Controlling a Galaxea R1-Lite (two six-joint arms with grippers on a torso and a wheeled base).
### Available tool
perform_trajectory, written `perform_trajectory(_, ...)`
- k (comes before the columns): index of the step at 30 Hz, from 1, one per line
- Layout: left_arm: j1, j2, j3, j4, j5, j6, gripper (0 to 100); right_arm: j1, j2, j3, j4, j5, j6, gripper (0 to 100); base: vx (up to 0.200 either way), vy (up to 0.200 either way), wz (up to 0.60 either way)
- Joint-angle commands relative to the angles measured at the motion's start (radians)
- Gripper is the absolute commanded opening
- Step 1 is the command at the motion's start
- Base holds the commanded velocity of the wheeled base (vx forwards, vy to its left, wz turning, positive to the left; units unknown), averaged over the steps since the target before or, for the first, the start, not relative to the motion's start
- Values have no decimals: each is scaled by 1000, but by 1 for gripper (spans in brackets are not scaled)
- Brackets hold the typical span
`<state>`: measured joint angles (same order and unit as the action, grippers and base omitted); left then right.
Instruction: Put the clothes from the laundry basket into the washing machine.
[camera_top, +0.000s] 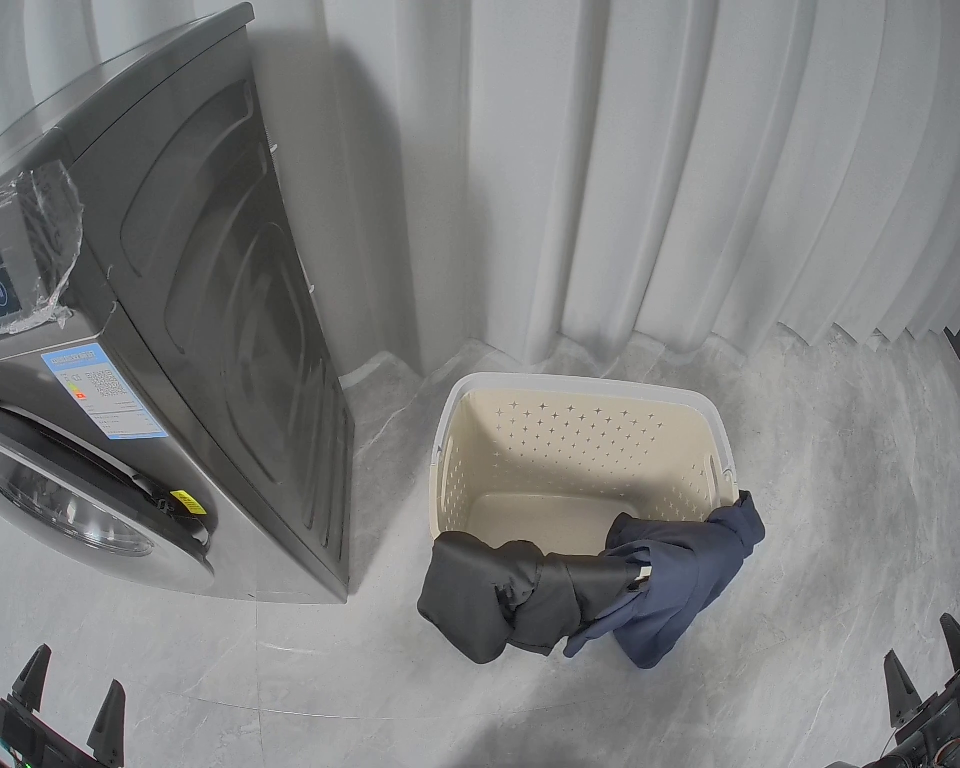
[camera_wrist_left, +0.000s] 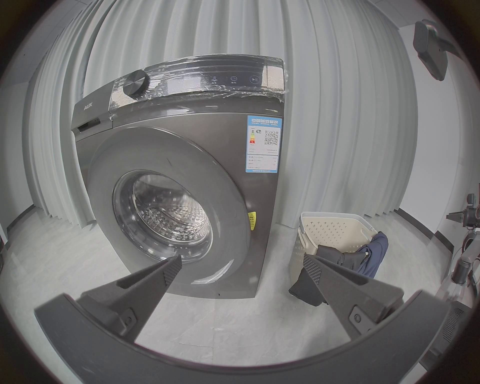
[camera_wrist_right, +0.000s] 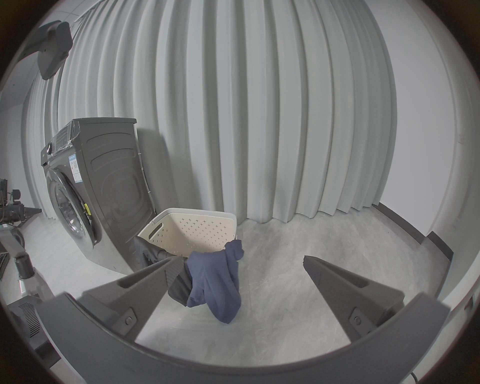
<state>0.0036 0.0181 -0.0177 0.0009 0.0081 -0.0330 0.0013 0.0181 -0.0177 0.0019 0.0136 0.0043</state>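
Observation:
A cream laundry basket (camera_top: 580, 385) stands on the floor ahead, also seen as the basket (camera_wrist_left: 334, 220) and the basket (camera_wrist_right: 195, 216). A dark grey garment (camera_top: 500, 595) and a navy garment (camera_top: 680, 580) hang over its near rim; the navy garment (camera_wrist_right: 215, 280) droops to the floor. The grey washing machine (camera_top: 230, 330) stands to the left, its door ajar. My left gripper (camera_top: 68, 705) is open at the lower left, well short of the machine. My right gripper (camera_top: 925, 665) is open at the lower right, away from the basket. Both hold nothing.
White curtains (camera_top: 650, 170) hang behind the basket and machine. Bare grey floor (camera_top: 330, 680) lies between me and both objects. A plastic film covers the machine's control panel (camera_wrist_left: 200, 80).

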Motion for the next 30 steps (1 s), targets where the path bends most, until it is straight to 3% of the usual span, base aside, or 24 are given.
perform_trajectory(1,1,-13,18,-1,0,-1,100,2,-18,18,1,0,0,100,-200,0,0)
perform_trajectory(5,1,-13,18,-2,1,-1,100,2,-18,18,0,0,0,100,-200,0,0)
perform_trajectory(11,1,-13,18,-2,1,-1,100,2,-18,18,0,-1,0,100,0,0,0)
perform_trajectory(30,1,-13,18,-2,1,-1,100,2,-18,18,0,0,0,100,0,200,0)
